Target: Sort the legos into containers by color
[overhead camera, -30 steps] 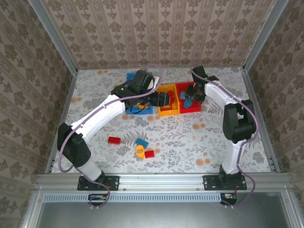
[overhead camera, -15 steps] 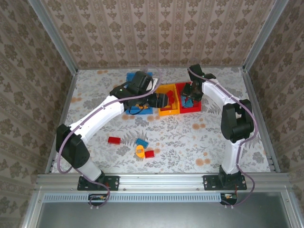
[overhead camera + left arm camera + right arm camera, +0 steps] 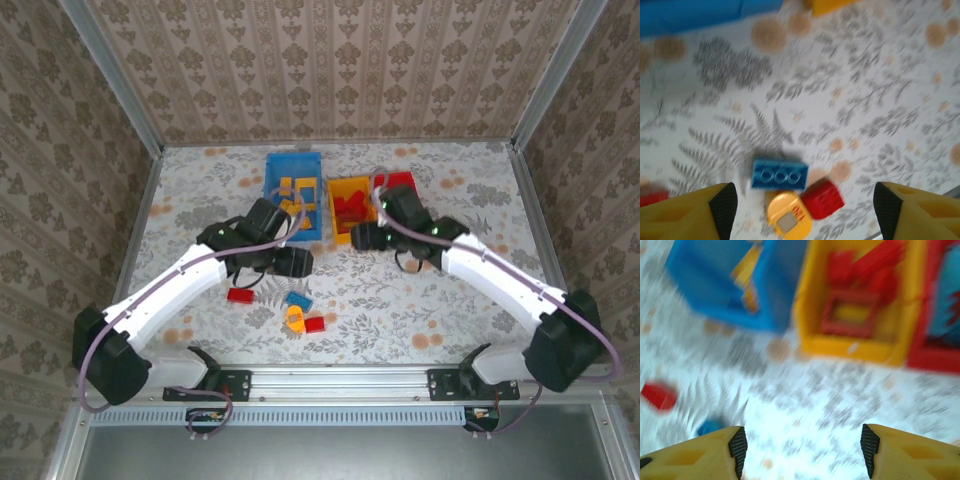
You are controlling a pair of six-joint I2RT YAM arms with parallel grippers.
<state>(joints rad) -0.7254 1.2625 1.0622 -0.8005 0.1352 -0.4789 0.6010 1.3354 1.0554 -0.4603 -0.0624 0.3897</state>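
You have a blue brick [image 3: 779, 174] lying on the bench [image 3: 420, 290] near its front edge. A yellow piece [image 3: 788, 218] and a red brick [image 3: 823, 199] sit just beside it on the near side. A second red brick [image 3: 239, 295] lies a little apart to the left. Behind them your three bins stand side by side. The blue bin [image 3: 270, 190] holds orange-yellow pieces. The yellow bin [image 3: 855, 347] holds red ones, among them an open red frame [image 3: 847, 315]. The red bin [image 3: 922, 357] shows blue inside, too blurred to make out. Your left gripper [image 3: 805, 205] hovers over the cluster of three, fingers spread wide with nothing between them. Your right gripper [image 3: 358, 237] hangs over the bench in front of the yellow bin, also spread and empty.
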